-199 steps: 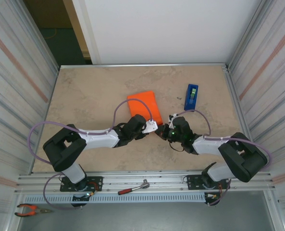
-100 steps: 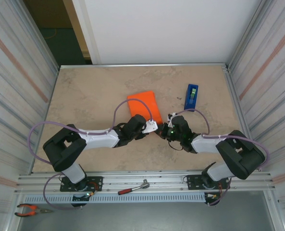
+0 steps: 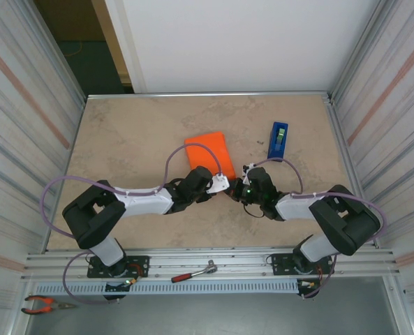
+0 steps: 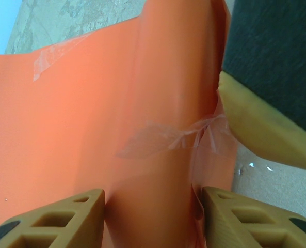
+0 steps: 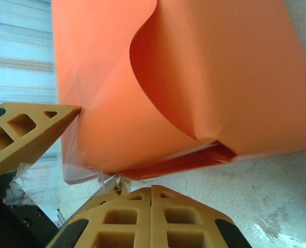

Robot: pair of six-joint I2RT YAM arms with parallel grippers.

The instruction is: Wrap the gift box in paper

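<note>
The gift box (image 3: 207, 155) lies mid-table, covered in the orange paper (image 4: 91, 129), which is folded over it with a loose curled flap (image 5: 163, 77). Clear tape (image 4: 163, 139) is crumpled across the seam at the near end. My left gripper (image 3: 218, 183) (image 4: 153, 196) straddles that near end, with its fingers (image 4: 65, 217) pressed against the paper on both sides. My right gripper (image 3: 236, 190) (image 5: 151, 188) is shut just in front of the box's lower edge. A wisp of tape (image 5: 114, 181) touches its tip. The left gripper's finger (image 5: 29, 134) shows beside the box.
A blue tape dispenser (image 3: 277, 140) stands to the right of the box. A ratchet (image 3: 193, 272) and pliers (image 3: 42, 303) lie on the near rail, off the table. Corrugated walls (image 3: 381, 105) close both sides. Bare tabletop (image 3: 130, 139) stretches left and behind.
The right arm has edged slightly left toward the box's near end. The left arm and the box have stayed put.
</note>
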